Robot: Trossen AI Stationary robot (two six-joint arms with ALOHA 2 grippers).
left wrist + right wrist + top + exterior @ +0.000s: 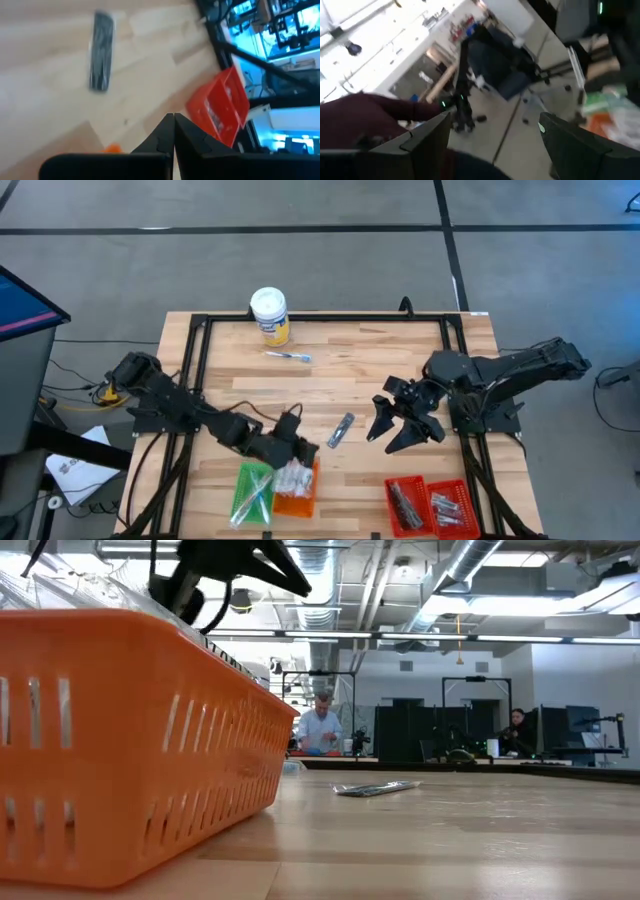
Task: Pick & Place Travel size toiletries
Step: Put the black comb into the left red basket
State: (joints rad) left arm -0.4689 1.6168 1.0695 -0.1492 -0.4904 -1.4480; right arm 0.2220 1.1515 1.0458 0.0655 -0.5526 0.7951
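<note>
Wooden desk (400,370) w/ black frame rails, lab room behind w/ ppl seated at far benches. Near edge: green tray (250,492) and orange tray (297,490) side by side, both w/ toiletries already in; two red trays (428,505) further right, also part filled. Loose items left on the desk: a silvery packet (342,429) mid-desk, between the two arms, and a thin blue-tinted stick (288,356) just beside the white-lidded tub (270,314) at the far side.

Step, as I read it: mid-sort, between picks. Left end effector (300,448) sits just above the orange tray's far rim, fingers (173,131) pressed fully together, nothing in them – looks like a drop is done. Right end effector (400,425) hovers just right of the silvery packet, fingers spread wide, empty, not touching it.

Next move prob: right arm shifts over the packet, comes down w/ fingers astride it, closes. Packet lies flat and thin on the wood, so the tips need to get right down to the desk or they'll slide over it. Stick by the tub comes after.
</note>
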